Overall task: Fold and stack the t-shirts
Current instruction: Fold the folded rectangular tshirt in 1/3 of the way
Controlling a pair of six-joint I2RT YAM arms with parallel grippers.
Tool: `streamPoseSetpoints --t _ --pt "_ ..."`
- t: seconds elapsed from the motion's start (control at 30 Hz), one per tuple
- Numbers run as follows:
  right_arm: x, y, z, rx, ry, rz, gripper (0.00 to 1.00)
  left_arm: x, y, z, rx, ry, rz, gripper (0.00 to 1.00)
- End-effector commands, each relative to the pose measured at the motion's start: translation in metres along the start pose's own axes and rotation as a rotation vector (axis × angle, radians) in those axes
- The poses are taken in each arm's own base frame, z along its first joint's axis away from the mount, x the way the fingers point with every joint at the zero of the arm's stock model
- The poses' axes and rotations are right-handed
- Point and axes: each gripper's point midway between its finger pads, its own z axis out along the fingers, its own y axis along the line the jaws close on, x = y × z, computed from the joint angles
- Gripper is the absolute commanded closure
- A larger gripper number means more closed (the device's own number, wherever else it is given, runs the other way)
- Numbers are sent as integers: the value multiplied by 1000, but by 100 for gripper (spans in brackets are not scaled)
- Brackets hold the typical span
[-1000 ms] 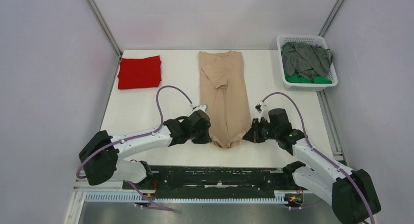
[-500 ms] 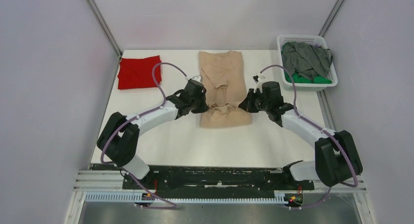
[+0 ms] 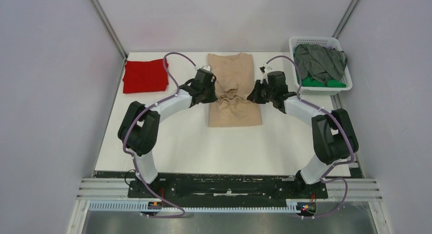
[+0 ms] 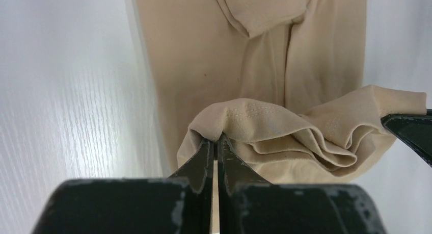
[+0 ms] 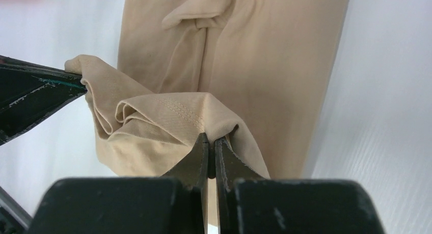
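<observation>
A beige t-shirt (image 3: pixel 234 111) lies lengthwise at the table's middle, its near part doubled over toward the far end. My left gripper (image 3: pixel 218 97) is shut on the left corner of its hem (image 4: pixel 224 122). My right gripper (image 3: pixel 248 98) is shut on the right hem corner (image 5: pixel 204 114). The hem bunches in loose folds between them, above the shirt's middle. In the left wrist view my gripper (image 4: pixel 215 138) pinches the cloth; in the right wrist view my gripper (image 5: pixel 209 136) does the same. A red t-shirt (image 3: pixel 145 75) lies folded at the far left.
A white basket (image 3: pixel 300 84) at the far right holds a dark grey t-shirt (image 3: pixel 319 60) over a green one (image 3: pixel 321 82). Grey walls close in on both sides. A black rail runs along the near edge.
Both grippers have carried the beige shirt's hem from the near edge toward the far end, folding the near part over itself. Both arms have stretched out.
</observation>
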Motion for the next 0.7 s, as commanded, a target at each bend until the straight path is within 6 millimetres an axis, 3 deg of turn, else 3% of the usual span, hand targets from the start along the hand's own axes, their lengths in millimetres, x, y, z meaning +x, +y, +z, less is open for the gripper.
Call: streamPoseSetpoints --t 0.0,0.13,0.27,0.33,0.4,0.43,0.5,0.53,0.57,0.67 --pt "-38 -3 12 15 -89 -33 99 -29 4 13 -28 -56 31 97" --pt "-44 -17 26 77 -106 -31 96 -36 8 25 -63 -57 35 97" --pt "-50 -19 38 77 -104 -31 92 -43 17 33 -113 -62 37 92" --pt "-54 -20 44 67 -102 -29 86 -45 19 38 -123 -57 38 88" --pt "-58 -22 48 67 -102 -18 73 -51 18 40 -125 -62 44 74" --pt "-62 -23 48 71 -108 -8 62 -53 19 40 -130 -62 46 65" --pt "-70 -27 45 80 -129 7 27 -61 16 37 -128 -77 50 33" --pt "-75 -27 42 79 -142 9 8 -66 15 34 -129 -90 52 5" --pt "-79 -25 39 75 -149 4 2 -71 13 29 -123 -104 56 1" --pt "-83 -23 27 76 -169 -14 2 -82 6 11 -96 -139 57 0"
